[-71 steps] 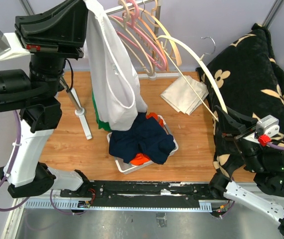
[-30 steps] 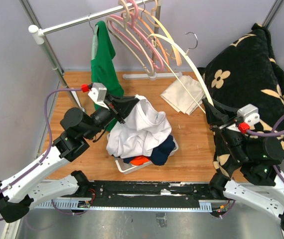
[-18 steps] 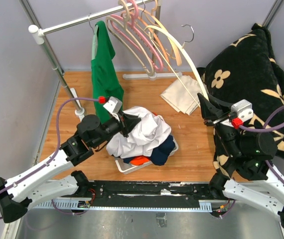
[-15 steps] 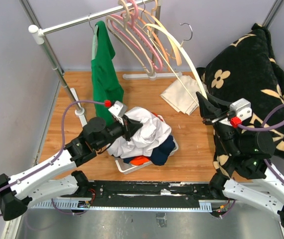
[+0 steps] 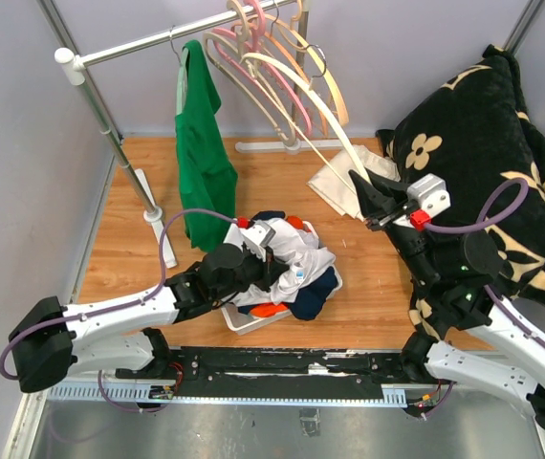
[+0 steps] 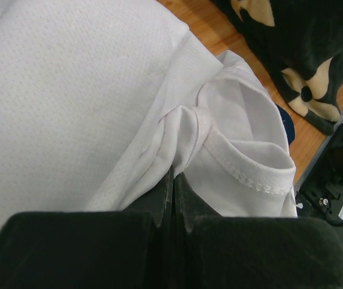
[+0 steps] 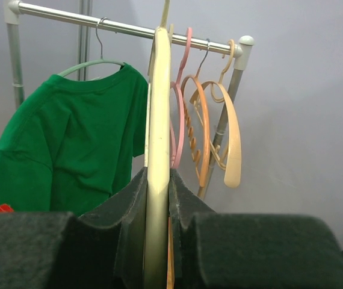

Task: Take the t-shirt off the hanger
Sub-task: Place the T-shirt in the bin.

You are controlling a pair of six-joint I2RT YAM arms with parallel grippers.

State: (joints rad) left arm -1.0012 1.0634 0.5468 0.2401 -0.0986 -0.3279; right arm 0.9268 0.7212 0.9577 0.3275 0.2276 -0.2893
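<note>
The white t-shirt is seen free of the cream hanger, heaped on the clothes in the white basket. A fold near its collar is pinched tight in the left gripper. The hanger's bar is clamped in the right gripper and raised toward the rail. The removal is judged done. Next, the fold should be released and the hanger hooked onto the rail.

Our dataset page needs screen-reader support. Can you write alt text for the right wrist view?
The right gripper is shut on a cream hanger, seen edge-on. Behind it, a metal rail carries a green t-shirt, an empty pink hanger and tan hangers.
</note>
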